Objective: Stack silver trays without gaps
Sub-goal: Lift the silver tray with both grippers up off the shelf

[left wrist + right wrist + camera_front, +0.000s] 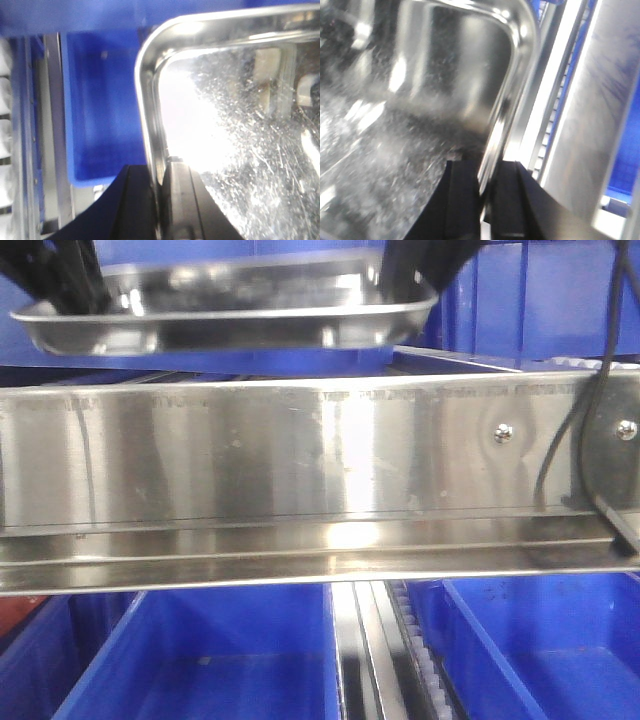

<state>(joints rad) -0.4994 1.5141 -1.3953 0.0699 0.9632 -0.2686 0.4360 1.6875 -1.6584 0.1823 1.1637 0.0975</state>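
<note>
Across the top of the front view, a silver tray point(230, 315) hangs above the steel shelf rail point(300, 450) and blue bins point(220, 660). At opposite ends, the left gripper point(159, 175) and right gripper point(485, 170) each pinch its thin rim, jaws nearly closed.

I am seeing one silver tray point(230, 315) hanging at twelve o'clock, with two grippers on it, the left gripper point(159, 175) and the right gripper point(486, 170). One steel rail point(300, 450) is crossing the middle, carrying two screws point(503, 433) toward three o'clock. Two open blue bins point(210, 660) are showing at five and seven o'clock.
</note>
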